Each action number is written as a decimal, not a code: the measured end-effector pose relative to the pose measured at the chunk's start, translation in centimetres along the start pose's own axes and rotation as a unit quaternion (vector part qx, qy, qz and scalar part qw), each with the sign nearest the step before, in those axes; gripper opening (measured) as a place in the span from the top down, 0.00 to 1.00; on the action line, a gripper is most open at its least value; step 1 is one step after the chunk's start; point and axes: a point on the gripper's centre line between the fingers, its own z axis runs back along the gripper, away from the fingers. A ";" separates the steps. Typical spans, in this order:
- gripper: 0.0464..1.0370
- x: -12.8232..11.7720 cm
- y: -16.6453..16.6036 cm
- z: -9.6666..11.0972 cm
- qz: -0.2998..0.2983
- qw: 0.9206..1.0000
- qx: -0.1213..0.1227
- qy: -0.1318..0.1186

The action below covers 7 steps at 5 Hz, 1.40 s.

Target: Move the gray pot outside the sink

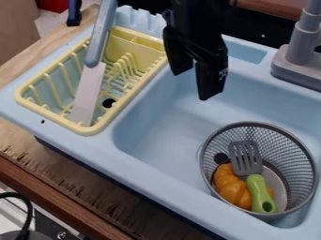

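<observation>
Hovering end effector (192, 84): hanging at the upper middle of the frame, fingers pointing down and standing apart, with nothing sitting between them.
Gray pot (289, 157): waiting at the lower right of the frame, resting inside the pale blue sink (156, 133), its open mouth facing up and towards the camera.
Pot's load: a green-handled spatula (246, 157) and some orange toy food (232, 188), both lying inside the mesh wall.
Dish rack (134, 52): occupying the upper left, with a knife (87, 89) leaning in it.
Step in hand: we're looking, I'd judge, at the approach; the pot is sitting ungrasped, so the lifting and carrying are all remaining.
Next move: probably calling for a shift to the lower right, then a descent that's putting one finger inside the rim and one outside.
Grip spot: the rim's upper-left side is looking like the handiest, as it's facing the arm and lying away from the spatula's handle.
Risk: a one-sided hold could be tipping the pot and sending its contents sliding.
Worktop (69, 171): offering a likely landing place at the lower left, though the lift would be needing to get over the sink's edge first.
</observation>
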 end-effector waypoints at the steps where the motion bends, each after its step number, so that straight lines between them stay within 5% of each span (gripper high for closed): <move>1: 0.04 -0.4 -0.2 -0.7 0.003 1.000 -0.007 0.013; 2: 0.04 -0.8 -1.9 -1.5 -0.006 0.999 -0.027 0.026; 4: 0.04 -1.2 -4.9 -1.4 -0.017 0.997 -0.070 0.001; 6: 0.04 -1.0 -6.6 -3.9 -0.017 0.999 -0.017 0.026; 7: 0.08 -1.3 -6.3 -4.9 0.010 0.998 -0.019 0.053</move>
